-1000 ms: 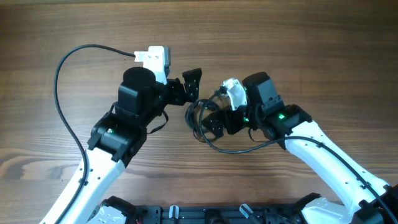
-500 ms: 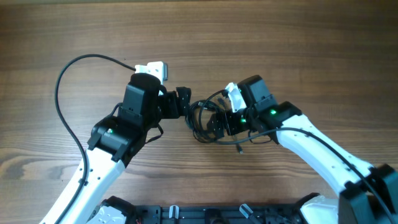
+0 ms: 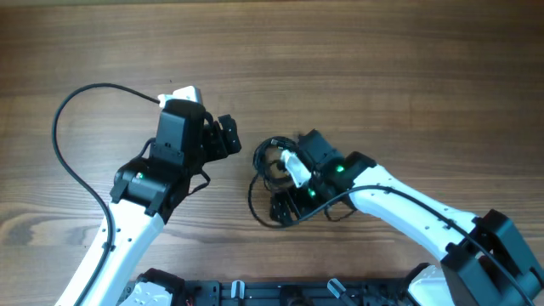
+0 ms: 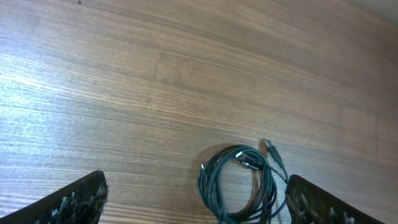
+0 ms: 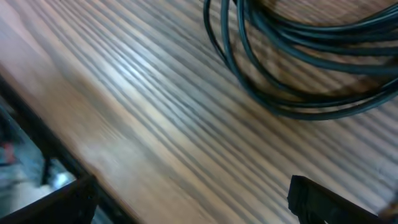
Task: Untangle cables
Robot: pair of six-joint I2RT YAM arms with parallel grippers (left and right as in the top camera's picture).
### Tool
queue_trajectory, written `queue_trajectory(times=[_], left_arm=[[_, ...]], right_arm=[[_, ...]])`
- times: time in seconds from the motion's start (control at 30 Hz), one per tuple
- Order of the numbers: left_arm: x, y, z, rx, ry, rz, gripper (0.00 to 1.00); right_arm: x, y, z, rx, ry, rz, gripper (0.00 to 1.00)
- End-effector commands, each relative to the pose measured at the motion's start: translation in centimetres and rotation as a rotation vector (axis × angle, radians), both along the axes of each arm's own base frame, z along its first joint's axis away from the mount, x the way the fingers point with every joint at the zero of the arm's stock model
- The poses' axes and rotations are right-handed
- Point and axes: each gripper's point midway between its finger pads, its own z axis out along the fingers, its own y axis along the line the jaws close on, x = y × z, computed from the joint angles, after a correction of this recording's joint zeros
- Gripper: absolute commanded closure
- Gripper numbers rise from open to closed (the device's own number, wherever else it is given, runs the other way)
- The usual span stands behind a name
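Observation:
The cables are thin dark wires in a loose coil on the wooden table, at the centre of the overhead view. My left gripper is open and empty, to the left of the coil and apart from it. In the left wrist view the coil lies ahead between the open fingers, with small plug ends showing. My right gripper hovers over the coil's near side, partly hiding it. In the right wrist view the fingers are open and empty, and the cable loops lie beyond them.
The left arm's thicker black cable arcs over the table's left side. The table's front edge with a black rail is close below the right gripper, and shows in the right wrist view.
My left gripper has pulled back to the left, away from the coil. My right arm has swung left and toward the front edge, over the coil. The coil has stayed in about the same place.

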Motion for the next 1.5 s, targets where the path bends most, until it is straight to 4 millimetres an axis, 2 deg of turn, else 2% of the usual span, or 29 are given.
queue_trajectory(times=[0.0,0.2,0.27,0.33,0.57,0.77,0.87,0.97,1.17,1.27,1.4,1.43,1.47], left_arm=[[0.0,0.2,0.4,-0.01,-0.008,0.013,0.07],[-0.1,0.0,0.3,-0.017,0.0,0.005,0.07],[-0.1,-0.1,0.3,-0.019,0.001,0.002,0.07],[-0.1,-0.1,0.3,-0.021,0.0,0.001,0.07],[0.3,-0.2,0.7,-0.029,-0.025,0.001,0.07],[0.7,-0.4,1.1,-0.038,-0.047,0.001,0.07],[0.7,-0.4,1.1,-0.038,-0.046,0.001,0.07],[0.7,-0.4,1.1,-0.04,-0.045,0.004,0.06],[0.5,-1.9,1.6,-0.105,-0.049,-0.059,0.07],[0.4,-2.2,2.2,-0.12,-0.063,-0.08,0.07],[0.0,-2.3,3.0,-0.119,-0.091,-0.104,0.07],[-0.1,-2.2,3.3,-0.12,-0.098,-0.104,0.07],[-0.1,-2.2,3.4,-0.122,-0.103,-0.103,0.06]], right_arm=[[1.7,-1.1,-1.4,-0.098,-0.133,0.051,0.0],[5.8,2.3,0.2,0.044,-0.323,0.047,0.0],[6.3,2.8,0.1,0.061,-0.326,0.022,0.0],[6.4,2.9,-0.6,0.056,-0.316,0.025,0.0],[5.5,2.5,-5.0,-0.009,-0.225,0.049,0.01],[5.4,2.6,-5.6,-0.005,-0.209,0.054,0.03],[5.6,2.9,-5.5,0.005,-0.22,0.049,0.1],[6.1,3.0,-5.4,0.007,-0.226,0.009,0.3],[8.1,2.3,-5.5,-0.047,-0.307,-0.057,0.3],[8.7,2.7,-5.2,-0.037,-0.371,0.02,0.43],[8.7,2.7,-5.2,-0.04,-0.407,0.088,0.45],[8.7,2.7,-5.2,-0.042,-0.413,0.1,0.51],[8.8,2.6,-5.2,-0.047,-0.42,0.11,0.62]])
